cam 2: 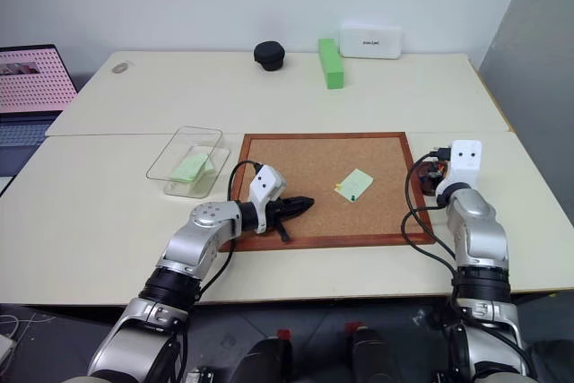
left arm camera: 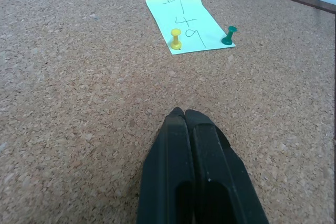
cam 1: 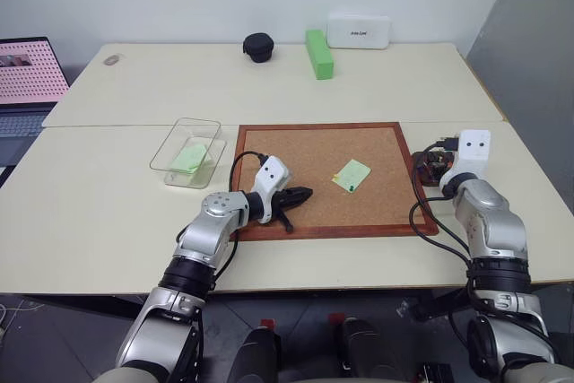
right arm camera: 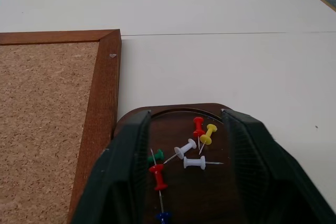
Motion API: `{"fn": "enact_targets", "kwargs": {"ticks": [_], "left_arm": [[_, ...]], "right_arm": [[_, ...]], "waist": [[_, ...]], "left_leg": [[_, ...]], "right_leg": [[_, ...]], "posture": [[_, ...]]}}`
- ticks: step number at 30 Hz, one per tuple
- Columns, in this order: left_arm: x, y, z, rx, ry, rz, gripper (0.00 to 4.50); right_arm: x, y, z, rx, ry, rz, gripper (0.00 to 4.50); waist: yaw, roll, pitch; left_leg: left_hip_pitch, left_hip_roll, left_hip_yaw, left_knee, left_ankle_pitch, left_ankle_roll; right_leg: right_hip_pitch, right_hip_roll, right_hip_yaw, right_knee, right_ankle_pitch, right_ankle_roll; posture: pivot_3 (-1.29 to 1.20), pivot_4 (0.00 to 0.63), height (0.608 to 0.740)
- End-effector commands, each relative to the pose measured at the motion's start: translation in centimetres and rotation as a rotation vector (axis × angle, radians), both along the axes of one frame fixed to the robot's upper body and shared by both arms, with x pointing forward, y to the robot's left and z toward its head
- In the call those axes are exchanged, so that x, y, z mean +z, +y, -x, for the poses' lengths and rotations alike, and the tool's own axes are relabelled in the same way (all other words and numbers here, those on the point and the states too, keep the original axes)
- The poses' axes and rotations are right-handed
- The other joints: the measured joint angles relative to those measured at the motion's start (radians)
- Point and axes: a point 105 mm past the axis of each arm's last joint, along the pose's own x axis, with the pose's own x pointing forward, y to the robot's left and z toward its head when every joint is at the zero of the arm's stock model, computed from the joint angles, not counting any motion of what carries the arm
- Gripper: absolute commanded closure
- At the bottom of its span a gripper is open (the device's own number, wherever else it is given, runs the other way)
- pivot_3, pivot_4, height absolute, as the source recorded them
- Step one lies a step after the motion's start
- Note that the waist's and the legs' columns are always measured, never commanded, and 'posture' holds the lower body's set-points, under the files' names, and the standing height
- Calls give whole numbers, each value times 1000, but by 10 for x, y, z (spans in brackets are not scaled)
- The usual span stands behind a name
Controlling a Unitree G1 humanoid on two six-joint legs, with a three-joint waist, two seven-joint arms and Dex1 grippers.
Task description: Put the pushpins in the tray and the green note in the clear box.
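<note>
At the right edge of the frame, my right gripper [right arm camera: 184, 171] hangs with jaws wide over the tray [right arm camera: 173, 116] to pick up one of the pushpins [right arm camera: 197, 153] there, while my left gripper [cam 1: 299, 193], shut and empty, waits on the corkboard [cam 1: 305, 154] short of the green note [cam 1: 352, 175], which two pins fasten there.

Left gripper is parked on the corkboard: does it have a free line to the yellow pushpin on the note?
Probably yes. The shut left gripper points at the yellow pushpin across bare corkboard, with nothing between them. The green pushpin stands apart, at the note's other corner.
</note>
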Motion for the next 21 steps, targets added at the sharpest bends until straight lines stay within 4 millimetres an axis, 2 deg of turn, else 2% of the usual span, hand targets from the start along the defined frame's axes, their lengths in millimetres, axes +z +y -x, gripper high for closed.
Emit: {"fn": "enact_targets", "kwargs": {"ticks": [1, 4, 8, 14, 21], "left_arm": [[-24, 5, 4, 14, 74, -60, 4500], [-24, 4, 6, 10, 77, -59, 4500], [-25, 4, 7, 6, 84, -53, 4500], [-23, 6, 6, 12, 84, -54, 4500], [-22, 9, 4, 17, 79, -61, 4500]], "right_arm": [[21, -3, 1, 8, -72, 32, 1204], [22, 16, 3, 123, -78, 34, 589], [18, 57, 16, 390, -77, 36, 589], [21, 101, 47, 712, -123, 57, 589], [14, 136, 70, 875, -109, -33, 589]], "waist": [[0, 0, 0], [0, 0, 0], [0, 0, 0], [0, 0, 0], [-1, 0, 0]], "left_leg": [[0, 0, 0, 0, 0, 0], [0, 0, 0, 0, 0, 0], [0, 0, 0, 0, 0, 0], [1, 0, 0, 0, 0, 0], [2, 1, 0, 0, 0, 0]], "right_leg": [[0, 0, 0, 0, 0, 0], [0, 0, 0, 0, 0, 0], [0, 0, 0, 0, 0, 0], [1, 0, 0, -1, 0, 0], [1, 0, 0, -1, 0, 0]], "posture": [[0, 150, 740], [0, 150, 740], [0, 150, 740], [0, 150, 740], [0, 150, 740]]}}
